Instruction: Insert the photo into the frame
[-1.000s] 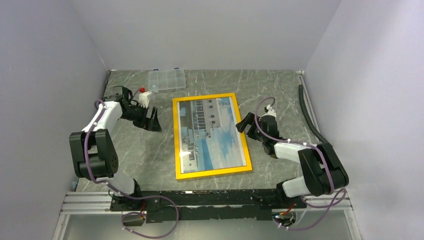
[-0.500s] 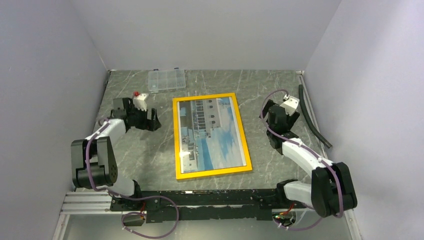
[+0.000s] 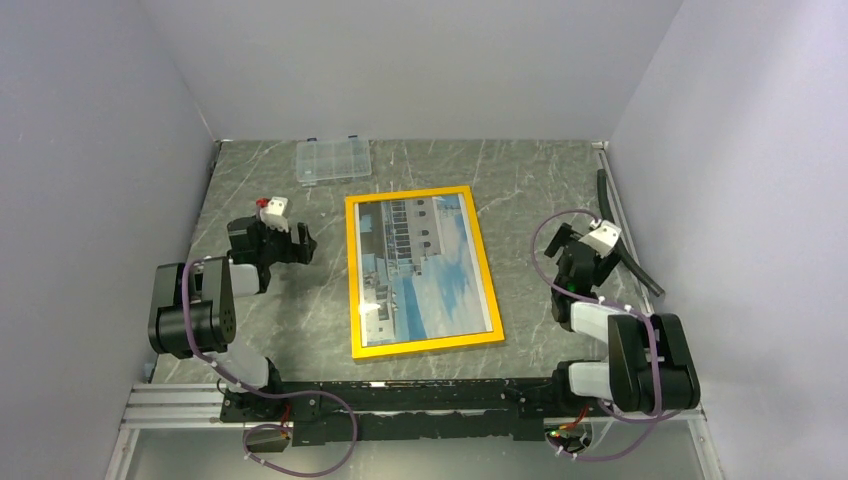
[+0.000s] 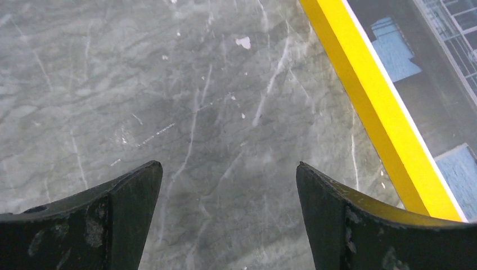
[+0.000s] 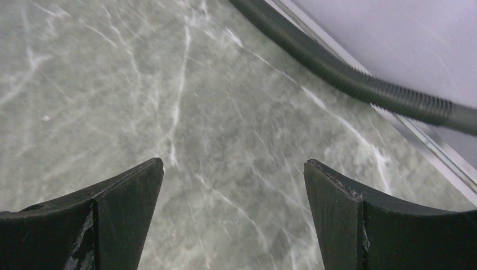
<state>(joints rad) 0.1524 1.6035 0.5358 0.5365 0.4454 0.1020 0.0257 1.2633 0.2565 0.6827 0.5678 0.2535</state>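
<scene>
The frame (image 3: 353, 270), with its thin bright yellow border, lies flat in the middle of the table. Inside the border lies the photo (image 3: 425, 265), a white-grey building against blue sky. My left gripper (image 3: 300, 243) hovers low just left of the frame's upper left side, open and empty. In the left wrist view the yellow border (image 4: 371, 107) and a strip of the photo (image 4: 433, 67) run past the right finger of that gripper (image 4: 229, 174). My right gripper (image 3: 568, 245) stands well right of the frame, open, with only bare marble between its fingers (image 5: 233, 169).
A small clear plastic compartment box (image 3: 332, 160) sits at the back, left of centre. A black corrugated hose (image 3: 625, 240) runs along the table's right edge, close to the right gripper, and shows in the right wrist view (image 5: 337, 73). Grey walls enclose three sides.
The right arm has drawn back from the frame. The left gripper sank lower and turned; the right gripper swung right towards the hose. Frame and photo have not moved.
</scene>
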